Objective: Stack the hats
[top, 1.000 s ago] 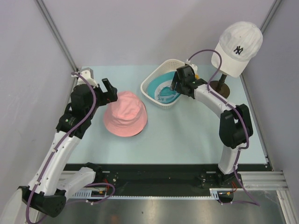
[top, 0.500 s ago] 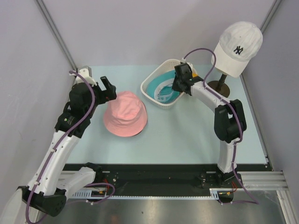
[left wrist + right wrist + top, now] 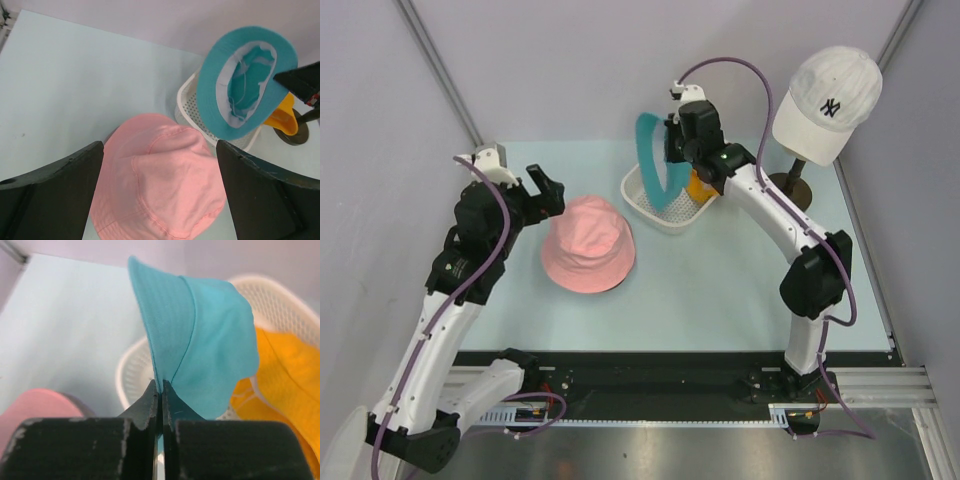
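A pink hat [image 3: 588, 243] lies crown up on the table, left of centre. My left gripper [image 3: 545, 190] hovers at its left edge, open, and in the left wrist view its jaws stand wide apart above the pink hat [image 3: 160, 200]. My right gripper [image 3: 672, 150] is shut on the brim of a teal hat [image 3: 650, 160], which hangs on edge above the basket. The right wrist view shows the teal hat [image 3: 200, 325] pinched in the right gripper [image 3: 161, 385]. An orange hat [image 3: 700, 185] lies inside the basket.
The white perforated basket [image 3: 645, 208] stands at the back centre. A white NY baseball cap [image 3: 830, 100] sits on a stand with a dark round base [image 3: 790, 188] at the back right. Grey walls enclose the table on the left, back and right.
My right gripper closed on the teal hat's brim and lifted it up out of the basket, uncovering the orange hat. My left gripper stayed at the left edge of the pink hat.
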